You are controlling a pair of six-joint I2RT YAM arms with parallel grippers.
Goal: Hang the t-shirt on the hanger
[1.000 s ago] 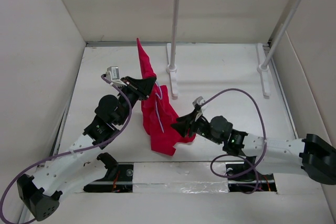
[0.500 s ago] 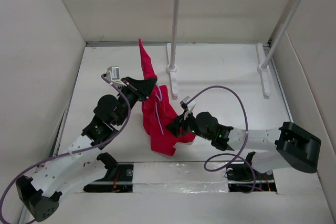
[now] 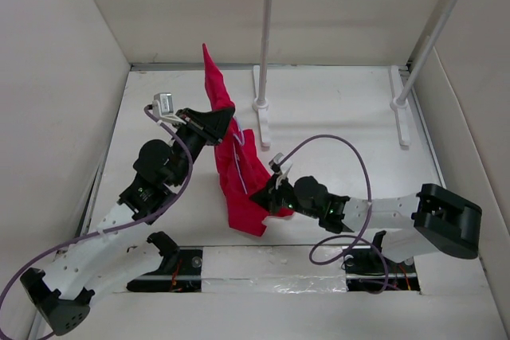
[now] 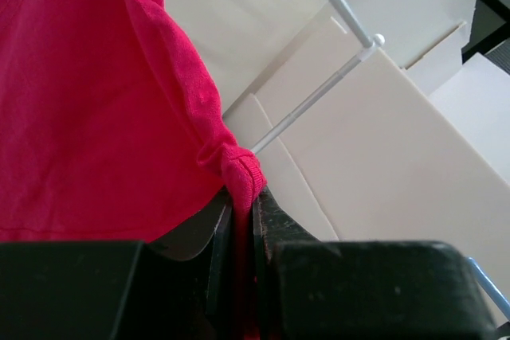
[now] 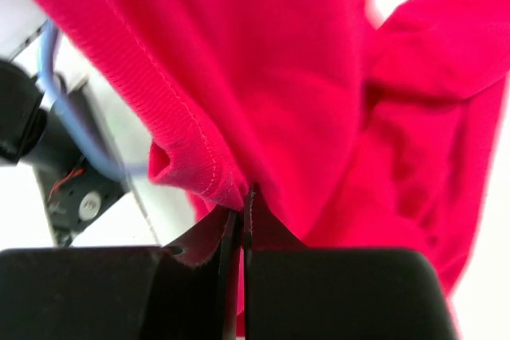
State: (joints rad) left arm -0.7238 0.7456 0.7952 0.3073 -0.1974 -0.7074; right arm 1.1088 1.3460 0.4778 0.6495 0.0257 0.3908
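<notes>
The red t-shirt (image 3: pixel 239 185) hangs bunched in the air between my two arms, one corner sticking up toward the back wall. My left gripper (image 3: pixel 221 123) is shut on its upper part; in the left wrist view a rolled fold of cloth (image 4: pixel 239 166) is pinched between the fingers of the left gripper (image 4: pixel 245 201). My right gripper (image 3: pixel 267 197) is shut on the shirt's lower hem (image 5: pixel 195 173), cloth caught at the tips of the right gripper (image 5: pixel 241 211). A thin pale blue-grey wire of the hanger (image 3: pixel 237 169) shows against the cloth; most of it is hidden.
The tall white rail stand (image 3: pixel 267 53) stands at the back right, its feet on the table behind the shirt; its bar (image 4: pixel 339 1) also crosses the left wrist view. White walls close in left, right and back. Purple cables loop off both arms.
My right gripper moved left into the shirt's lower edge and closed on the hem. My left gripper lifted the shirt slightly up.
</notes>
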